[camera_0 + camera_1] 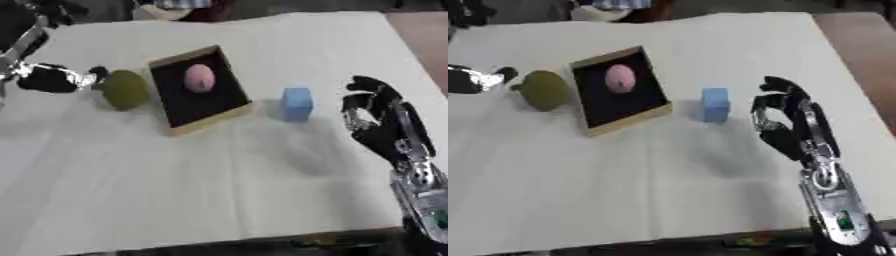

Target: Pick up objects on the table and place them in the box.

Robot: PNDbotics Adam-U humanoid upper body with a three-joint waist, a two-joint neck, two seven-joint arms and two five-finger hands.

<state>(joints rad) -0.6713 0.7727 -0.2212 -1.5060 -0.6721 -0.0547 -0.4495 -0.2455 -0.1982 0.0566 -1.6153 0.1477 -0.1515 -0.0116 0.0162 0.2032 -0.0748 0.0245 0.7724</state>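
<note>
The right hand (785,122) stands above the table (219,190) at the right side, palm turned toward the middle, its fingers loosely curled forward and holding nothing; the forearm runs down to the lower right corner. Just to its left, apart from the fingers, a blue cube (297,103) sits upright on the cloth. Further left lies the box (203,120), a shallow wooden tray with a dark inside, its long axis running from near-left to far-right, askew to the table's edge. A pink ball (199,78) rests inside it toward the far end. Against the box's left wall sits an olive-green rounded object (124,89). The left hand (66,78) comes in from the left edge, its fingertips well above the table, to the left of that green object and not touching it; whether its fingers are curled or straight cannot be told.
</note>
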